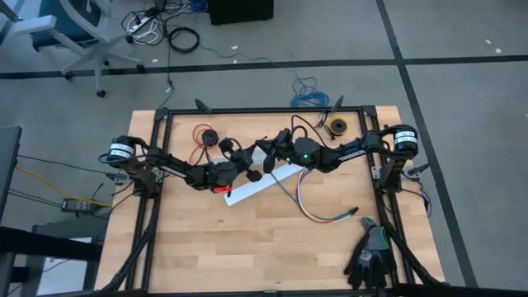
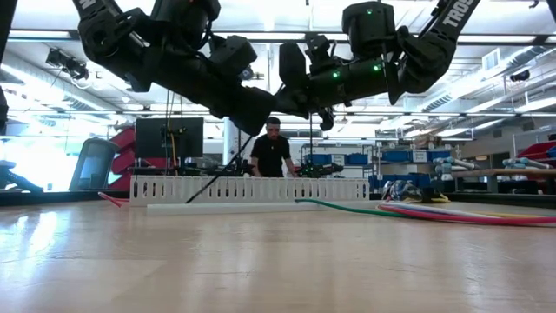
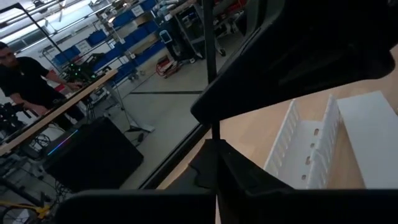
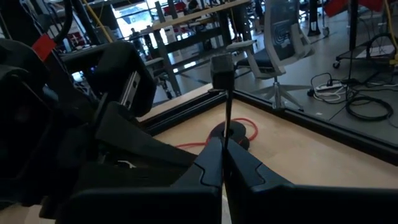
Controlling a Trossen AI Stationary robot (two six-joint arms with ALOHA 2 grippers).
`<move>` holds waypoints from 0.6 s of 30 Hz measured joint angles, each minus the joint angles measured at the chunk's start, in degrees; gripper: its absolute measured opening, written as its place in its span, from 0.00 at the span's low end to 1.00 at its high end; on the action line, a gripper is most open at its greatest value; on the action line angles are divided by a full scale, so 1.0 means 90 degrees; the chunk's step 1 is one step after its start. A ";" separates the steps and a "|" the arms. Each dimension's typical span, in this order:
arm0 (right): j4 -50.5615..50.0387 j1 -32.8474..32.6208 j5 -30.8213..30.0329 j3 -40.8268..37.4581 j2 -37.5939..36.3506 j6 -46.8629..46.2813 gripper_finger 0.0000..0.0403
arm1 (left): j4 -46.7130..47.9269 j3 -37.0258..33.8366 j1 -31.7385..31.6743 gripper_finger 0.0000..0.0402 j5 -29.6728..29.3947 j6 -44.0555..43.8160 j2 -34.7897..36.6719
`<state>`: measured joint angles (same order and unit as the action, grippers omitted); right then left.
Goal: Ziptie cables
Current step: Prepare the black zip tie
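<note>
High view: both grippers meet above the white channel at mid-table.
Left gripper and right gripper are raised off the wood, tips close together. In the right wrist view the right fingers are pressed shut on the ziptie, a thin dark strip standing up from them with its square head on top. In the left wrist view the left fingers are closed on a similar thin dark strip. Cables lie curved on the table, right of the channel, apart from both grippers.
</note>
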<state>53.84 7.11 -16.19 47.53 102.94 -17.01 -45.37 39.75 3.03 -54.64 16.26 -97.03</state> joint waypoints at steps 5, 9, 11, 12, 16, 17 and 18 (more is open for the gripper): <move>0.0007 -0.0012 0.0066 0.0000 0.0000 -0.0130 0.00 | -0.0034 -0.0002 0.0000 0.06 0.0048 -0.0001 0.0000; 0.0007 -0.0041 0.0077 0.0000 0.0000 -0.0105 0.00 | -0.0013 -0.0002 0.0000 0.09 0.0079 -0.0038 0.0000; 0.0007 -0.0041 0.0095 0.0000 0.0000 -0.0107 0.00 | -0.0014 -0.0002 0.0000 0.09 0.0079 -0.0041 0.0000; 0.0007 -0.0041 0.0102 0.0000 0.0000 -0.0110 0.00 | -0.0014 -0.0002 0.0000 0.09 0.0079 -0.0043 0.0000; 0.0010 -0.0052 0.0135 0.0000 0.0000 -0.0109 0.00 | -0.0017 -0.0002 0.0000 0.09 0.0088 -0.0048 0.0000; 0.0013 -0.0059 0.0137 0.0000 0.0000 -0.0110 0.00 | -0.0017 -0.0002 0.0000 0.09 0.0095 -0.0050 0.0000; 0.0015 -0.0070 0.0141 0.0000 0.0000 -0.0110 0.00 | -0.0019 -0.0002 0.0000 0.09 0.0103 -0.0050 0.0000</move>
<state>53.98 6.48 -14.92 47.53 102.94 -18.00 -45.54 39.72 3.03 -53.71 15.81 -97.03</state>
